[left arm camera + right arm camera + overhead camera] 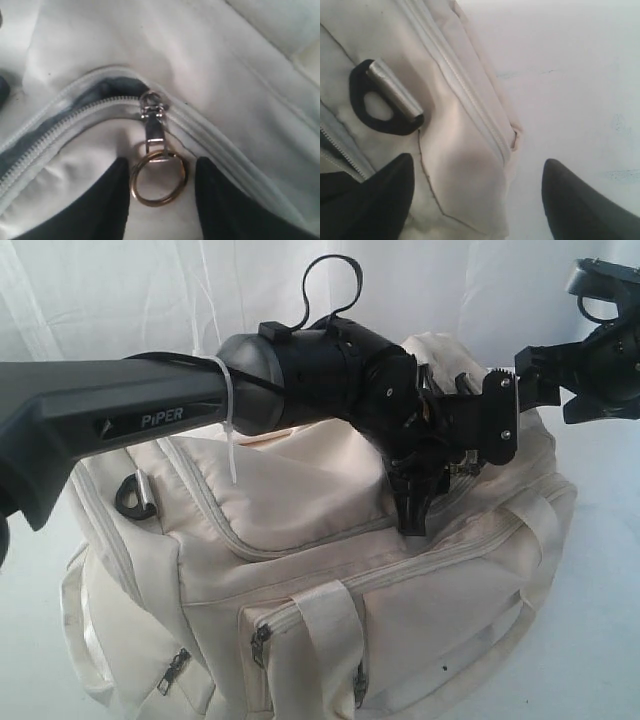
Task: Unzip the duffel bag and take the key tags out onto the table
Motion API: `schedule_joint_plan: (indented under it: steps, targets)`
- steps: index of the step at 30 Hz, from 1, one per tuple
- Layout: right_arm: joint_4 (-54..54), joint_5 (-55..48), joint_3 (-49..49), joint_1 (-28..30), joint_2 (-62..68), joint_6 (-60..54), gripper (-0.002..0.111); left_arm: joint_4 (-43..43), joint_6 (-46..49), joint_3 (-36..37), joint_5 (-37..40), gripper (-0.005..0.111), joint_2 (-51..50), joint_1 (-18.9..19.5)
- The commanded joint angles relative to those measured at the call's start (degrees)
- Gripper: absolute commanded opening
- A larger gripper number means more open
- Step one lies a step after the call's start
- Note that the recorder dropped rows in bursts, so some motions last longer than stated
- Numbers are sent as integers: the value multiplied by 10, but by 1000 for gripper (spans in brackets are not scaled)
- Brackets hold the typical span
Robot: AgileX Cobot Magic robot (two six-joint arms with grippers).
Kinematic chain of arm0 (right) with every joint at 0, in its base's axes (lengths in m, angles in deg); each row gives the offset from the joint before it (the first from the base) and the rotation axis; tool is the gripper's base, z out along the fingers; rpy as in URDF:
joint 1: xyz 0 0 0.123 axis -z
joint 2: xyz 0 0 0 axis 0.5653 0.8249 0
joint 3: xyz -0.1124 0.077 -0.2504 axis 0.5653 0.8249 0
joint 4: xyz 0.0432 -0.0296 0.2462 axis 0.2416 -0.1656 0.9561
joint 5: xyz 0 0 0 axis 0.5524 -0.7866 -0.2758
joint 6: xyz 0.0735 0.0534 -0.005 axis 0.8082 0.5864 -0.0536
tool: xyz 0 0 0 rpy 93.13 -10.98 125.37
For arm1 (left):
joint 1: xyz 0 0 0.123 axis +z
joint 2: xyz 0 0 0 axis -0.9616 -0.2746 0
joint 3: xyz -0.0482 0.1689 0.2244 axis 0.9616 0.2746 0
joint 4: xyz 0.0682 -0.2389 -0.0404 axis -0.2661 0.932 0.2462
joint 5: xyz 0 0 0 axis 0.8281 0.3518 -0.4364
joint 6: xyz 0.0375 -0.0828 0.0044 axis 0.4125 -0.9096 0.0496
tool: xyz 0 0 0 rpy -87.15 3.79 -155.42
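The duffel bag (pixel 330 570) is laid across the exterior frame's lower centre, long axis lower left to upper right; the left gripper (pixel 162 161) is spread astride the zipper ring (pixel 159 199); the right gripper (pixel 477 160) is spread.

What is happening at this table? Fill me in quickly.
A two-arm robot is working on a cream duffel bag lying on a white table. The left gripper is down at the top zipper, with its open fingers on either side of the brass ring on the zipper pull. The zipper is partly open, showing dark lining. The right gripper hovers open and empty near a black D-ring. No key tags are visible.
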Motion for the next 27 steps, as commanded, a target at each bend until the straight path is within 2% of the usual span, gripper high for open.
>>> schedule_joint_plan:
  steps: [1, 8, 27]
  targets:
    - [-3, 6, 0, 3, 0, -3, 67, -12, -6, -1, 2, 32, 0, -1]
    - [0, 3, 0, 3, 0, -3, 67, -12, -6, -1, 17, 0, 0, -1]
    - [3, 1, 0, 3, 0, -4, 67, -10, -8, -1, 64, 0, 24, -1]
